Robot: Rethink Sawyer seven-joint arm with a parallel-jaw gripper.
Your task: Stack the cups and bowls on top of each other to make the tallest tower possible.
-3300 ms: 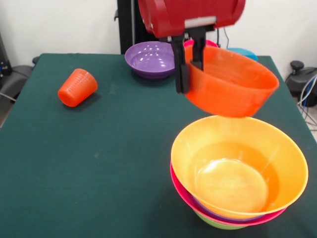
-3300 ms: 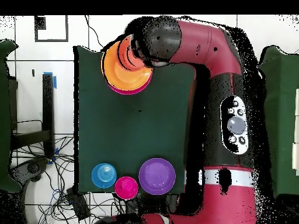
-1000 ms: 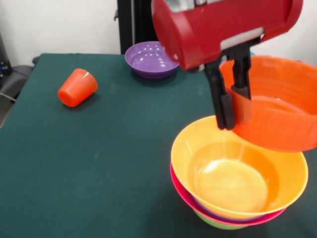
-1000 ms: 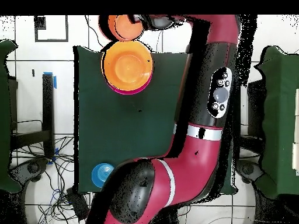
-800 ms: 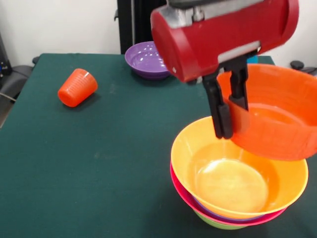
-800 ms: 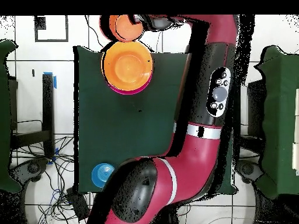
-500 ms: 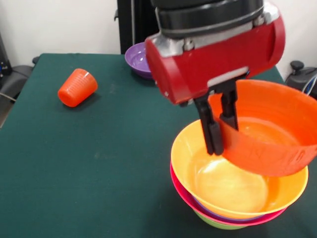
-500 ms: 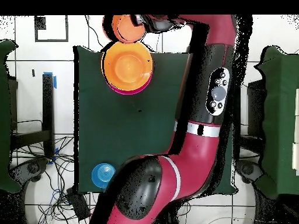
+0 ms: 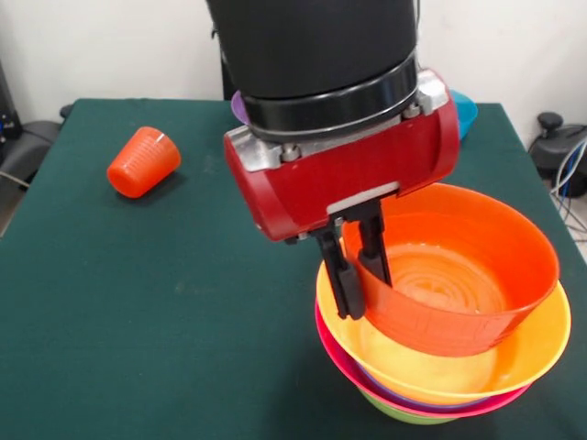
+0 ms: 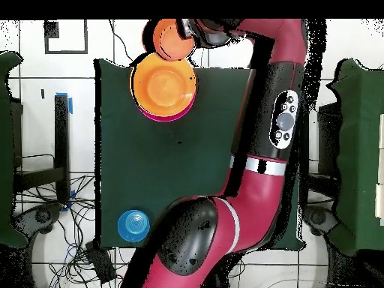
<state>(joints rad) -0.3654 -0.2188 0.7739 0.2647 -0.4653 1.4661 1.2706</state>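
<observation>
Right now the tower (image 9: 514, 367) fills the lower right of the front frame on the counter (image 9: 138, 321), its large yellow-orange bowl (image 9: 537, 353) uppermost, and I have the smaller orange bowl (image 9: 459, 275) in the air above it, tilted, its high side toward the frame's left. My tool (image 9: 353, 266) is clamped on that bowl's left wall, one finger inside, one outside. Judging by this, levelling comes before release. The tumbler (image 9: 143, 161) lies on its side, upper left, well apart.

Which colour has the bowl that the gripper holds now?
Orange-red; the held bowl shows best in the front view.
</observation>
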